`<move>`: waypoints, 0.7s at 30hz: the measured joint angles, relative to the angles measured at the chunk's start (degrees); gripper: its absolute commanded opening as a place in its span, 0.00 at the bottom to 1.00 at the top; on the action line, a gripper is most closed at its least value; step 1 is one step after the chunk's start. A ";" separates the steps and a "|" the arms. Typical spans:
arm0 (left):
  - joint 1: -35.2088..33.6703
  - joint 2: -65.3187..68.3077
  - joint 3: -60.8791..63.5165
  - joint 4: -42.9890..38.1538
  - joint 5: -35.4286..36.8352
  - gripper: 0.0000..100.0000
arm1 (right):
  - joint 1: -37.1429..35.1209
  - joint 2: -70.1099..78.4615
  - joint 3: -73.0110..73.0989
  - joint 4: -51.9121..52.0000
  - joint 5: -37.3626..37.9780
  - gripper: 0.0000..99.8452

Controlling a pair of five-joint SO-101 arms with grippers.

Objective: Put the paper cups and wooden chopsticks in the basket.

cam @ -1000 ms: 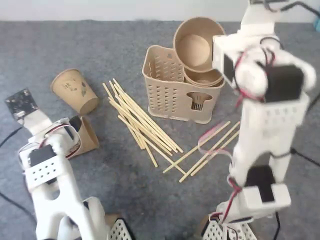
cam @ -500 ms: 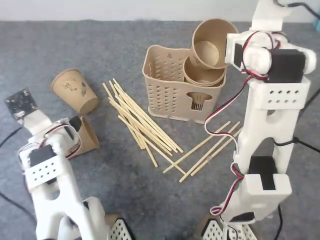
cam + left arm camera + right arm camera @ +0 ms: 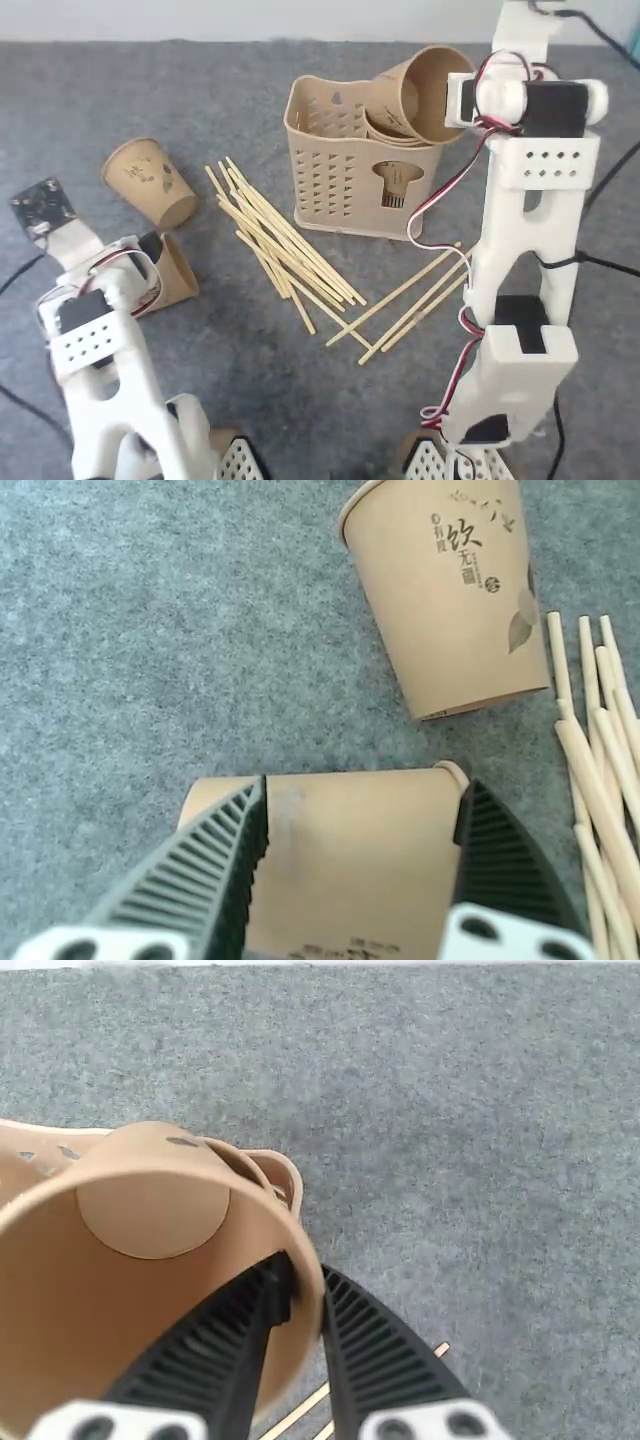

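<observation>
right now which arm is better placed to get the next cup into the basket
Right. The right gripper pinches the wall of a paper cup tilted over the basket, above the stacked cups inside. The left gripper is open around a lying cup on the table, far from the basket.

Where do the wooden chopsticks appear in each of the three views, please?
High view: wooden chopsticks spread on the grey carpet beside the basket.
Left wrist view: chopstick ends next to the printed cup.
Right wrist view: slivers behind the paper cup in the right claw.
Shared landmark: the grey carpet.
</observation>
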 measured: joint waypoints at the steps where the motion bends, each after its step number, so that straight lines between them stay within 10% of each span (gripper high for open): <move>1: -0.09 0.00 0.00 0.00 0.00 0.29 | 0.00 0.00 0.00 0.00 0.00 0.01; 21: 0.00 0.00 0.00 0.00 0.00 0.29 | -3.43 -5.63 -1.76 0.53 6.95 0.01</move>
